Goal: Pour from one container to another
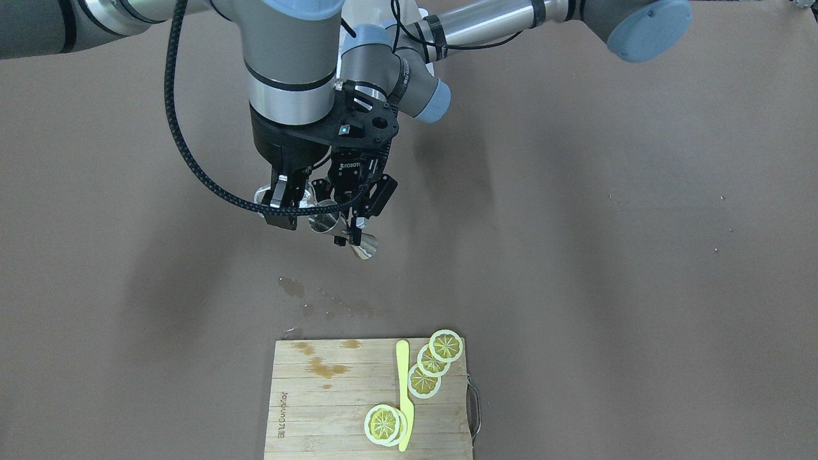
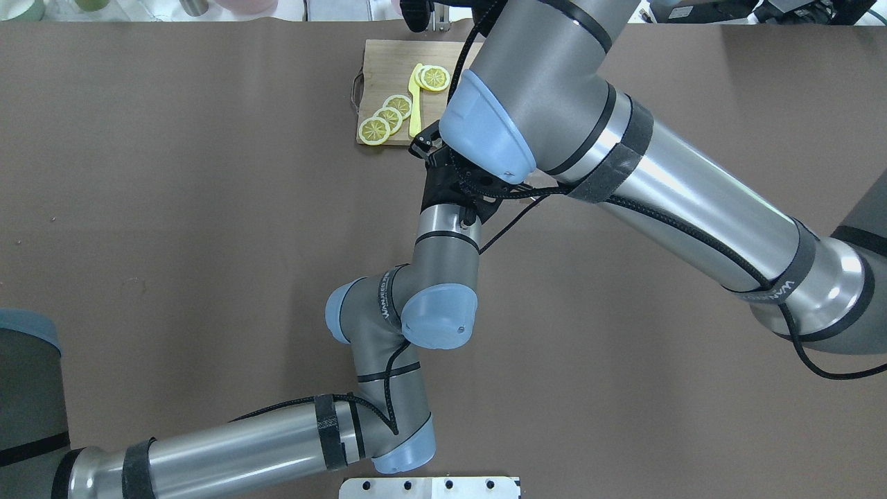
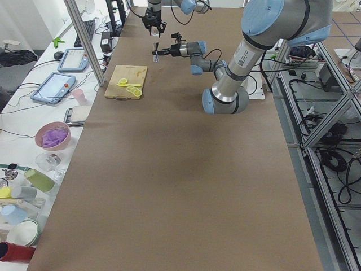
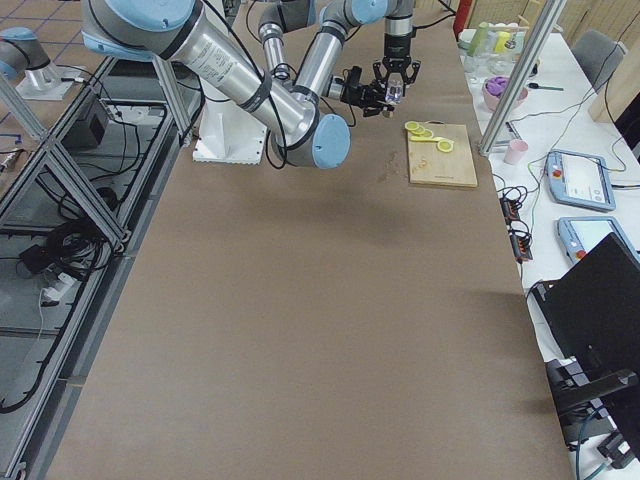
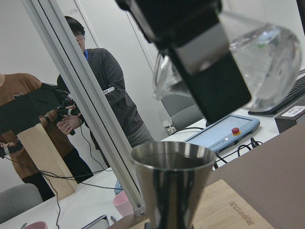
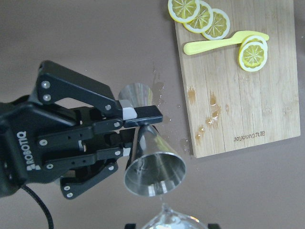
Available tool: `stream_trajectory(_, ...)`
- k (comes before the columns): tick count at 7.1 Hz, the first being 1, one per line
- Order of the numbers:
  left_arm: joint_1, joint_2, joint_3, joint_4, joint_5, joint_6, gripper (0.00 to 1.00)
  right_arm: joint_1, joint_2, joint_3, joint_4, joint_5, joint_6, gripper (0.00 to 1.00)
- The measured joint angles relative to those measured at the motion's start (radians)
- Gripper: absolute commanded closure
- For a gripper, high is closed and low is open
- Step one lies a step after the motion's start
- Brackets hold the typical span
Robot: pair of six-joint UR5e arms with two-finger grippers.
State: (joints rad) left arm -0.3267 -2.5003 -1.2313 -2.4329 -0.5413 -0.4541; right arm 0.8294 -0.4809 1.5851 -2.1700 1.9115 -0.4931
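Observation:
A steel jigger [image 1: 324, 223] hangs tilted above the brown table, and my left gripper [image 1: 351, 227] is shut on its waist. In the right wrist view the jigger [image 6: 155, 167] shows its open mouth, with the left gripper [image 6: 136, 136] clamped around it. My right gripper [image 1: 287, 204] is shut on a clear glass container [image 1: 261, 195], held just beside and above the jigger. The left wrist view has the jigger [image 5: 171, 186] low and the glass container [image 5: 267, 57] tipped above it. A drop hangs under the glass rim [image 6: 164, 220]. In the overhead view the arms hide both grippers.
A wooden cutting board [image 1: 319, 409] with lemon slices [image 1: 445, 345] and a yellow knife [image 1: 404, 396] lies near the table's operator edge. Wet spills [image 1: 292, 287] mark the table and board. Two people [image 5: 109, 81] stand behind an aluminium post [image 5: 81, 95].

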Motion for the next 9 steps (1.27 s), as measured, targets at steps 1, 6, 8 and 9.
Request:
stream_trajectory(1, 0.000, 0.000, 0.001, 0.000, 0.000, 0.000, 1.00, -0.001, 0.006, -0.006, -0.007, -0.003, -0.006, 1.00)
stream_trajectory(6, 0.000, -0.001, 0.001, 0.000, 0.001, 0.000, 1.00, -0.012, 0.018, -0.008, -0.011, -0.010, -0.012, 1.00)
stream_trajectory(8, 0.001, -0.004, 0.001, 0.000, 0.001, 0.000, 1.00, -0.016, 0.016, -0.001, -0.008, -0.011, -0.012, 1.00)
stream_trajectory(9, 0.001, -0.006, 0.001, 0.000, 0.001, 0.000, 1.00, -0.018, 0.015, 0.002, -0.003, -0.011, -0.012, 1.00)
